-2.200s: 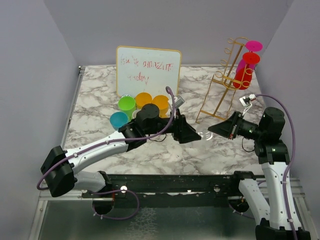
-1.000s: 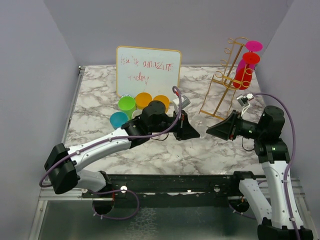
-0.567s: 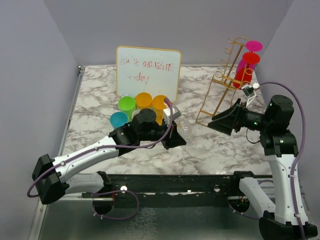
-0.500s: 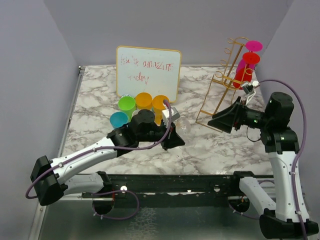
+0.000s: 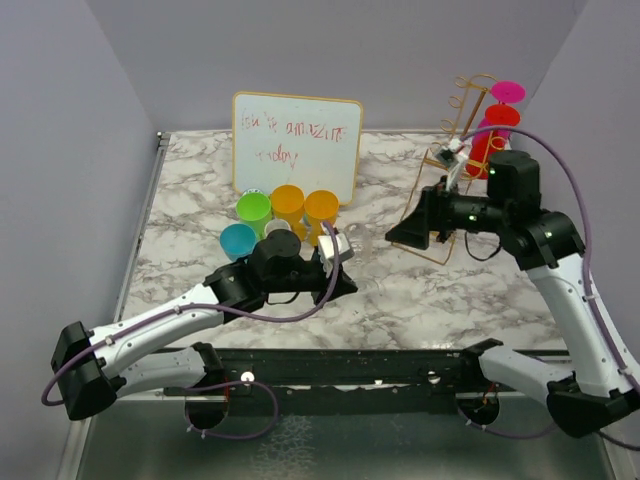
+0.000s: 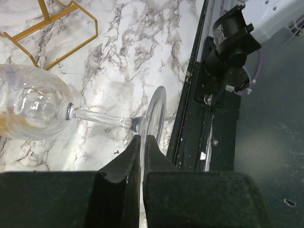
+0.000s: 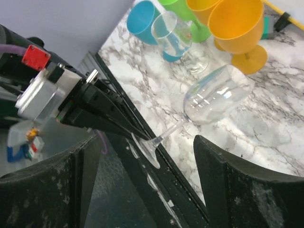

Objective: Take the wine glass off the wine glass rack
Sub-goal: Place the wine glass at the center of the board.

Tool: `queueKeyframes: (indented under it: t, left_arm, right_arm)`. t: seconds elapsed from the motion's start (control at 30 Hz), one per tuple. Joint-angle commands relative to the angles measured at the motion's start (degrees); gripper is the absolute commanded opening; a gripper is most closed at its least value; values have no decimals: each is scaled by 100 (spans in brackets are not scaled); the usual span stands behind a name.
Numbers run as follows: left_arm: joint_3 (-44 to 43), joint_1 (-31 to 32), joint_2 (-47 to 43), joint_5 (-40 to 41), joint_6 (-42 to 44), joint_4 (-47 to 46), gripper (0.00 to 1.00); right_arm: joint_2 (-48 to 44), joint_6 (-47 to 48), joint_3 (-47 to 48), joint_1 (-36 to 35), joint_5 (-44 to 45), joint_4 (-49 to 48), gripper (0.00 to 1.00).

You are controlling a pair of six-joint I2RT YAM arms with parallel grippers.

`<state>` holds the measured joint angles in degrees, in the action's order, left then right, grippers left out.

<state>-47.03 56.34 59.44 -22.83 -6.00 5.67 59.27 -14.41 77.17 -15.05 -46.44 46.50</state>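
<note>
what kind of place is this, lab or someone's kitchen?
Most likely a robot test cell, not a kitchen. The left arm and right arm are bolted at the edge of a marble-print table boxed in by plain walls, with staged props: a handwritten whiteboard, coloured goblets, a gold wire rack.

Two clear glasses (image 7: pixel 216 95), six coloured goblets (image 5: pixel 288 200)

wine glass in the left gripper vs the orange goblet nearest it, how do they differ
The wine glass is clear; the orange goblet is opaque. The wine glass lies tipped sideways; the orange goblet stands upright. The left gripper pinches the wine glass by its foot; nothing holds the orange goblet. Both have a stem and round foot.
</note>
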Motion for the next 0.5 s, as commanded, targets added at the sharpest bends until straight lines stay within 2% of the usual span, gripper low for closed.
queueKeyframes:
  t: [0.0,0.07,0.17,0.33,0.47]
  left_arm:
    - [130,140,-255,283,809,-236,0]
    - [264,217,-439,384,1012,-370,0]
    - [526,324,-803,580,1345,-540,0]
    - [891,420,-1264,691,1609,-745,0]
    - [1044,484,-1443,690,1852,-752,0]
  right_arm:
    - [582,142,438,-1557,2309,505,83]
    - [870,167,642,-1873,2651,618,83]
    - [1094,273,743,-1933,2498,404,82]
    - [1684,696,1223,-1988,2476,700,82]
    - [1798,896,1135,-1987,2279,329,83]
